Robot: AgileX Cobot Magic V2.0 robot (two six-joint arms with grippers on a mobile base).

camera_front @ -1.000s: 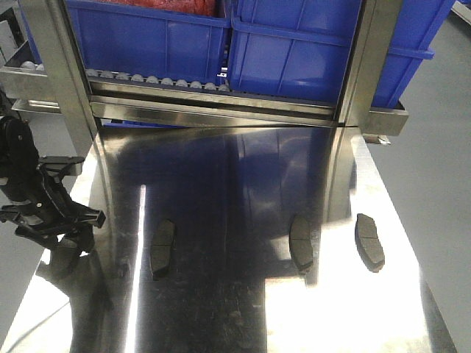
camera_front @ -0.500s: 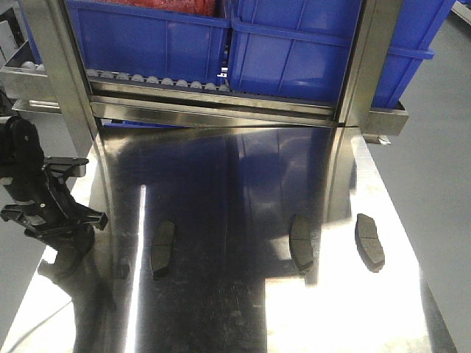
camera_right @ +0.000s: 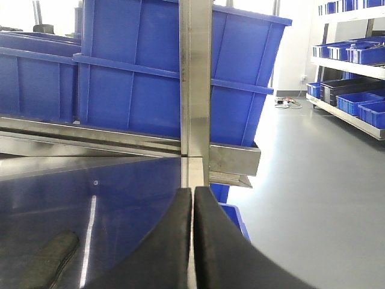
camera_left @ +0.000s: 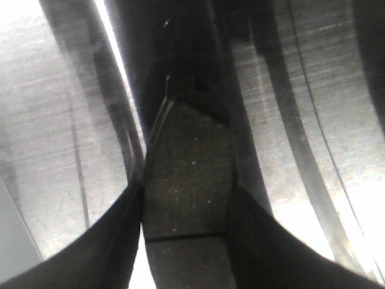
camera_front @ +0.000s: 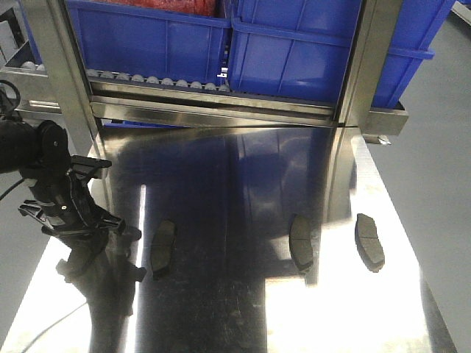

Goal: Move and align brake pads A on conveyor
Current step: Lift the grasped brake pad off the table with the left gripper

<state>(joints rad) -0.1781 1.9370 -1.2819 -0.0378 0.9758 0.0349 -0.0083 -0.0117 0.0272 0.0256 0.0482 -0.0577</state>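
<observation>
While three pads lie loose on the table, a fourth pad sits between the left gripper's fingers. They press its two long edges, clamped on it, over the table's left side.

Loose ones: left pad, middle pad, right pad. All lie lengthwise, apart from one another.

Right gripper: fingers pressed together, nothing between them.

Bins: blue plastic, one at left and two stacked at right, on a roller rack behind the table. Left bin holds something red. Right bins: contents hidden.

Pads are flat, dark grey, curved oblongs with a gritty face; the held one shows a thin groove across it. Table is brushed stainless steel, mirror-bright.
</observation>
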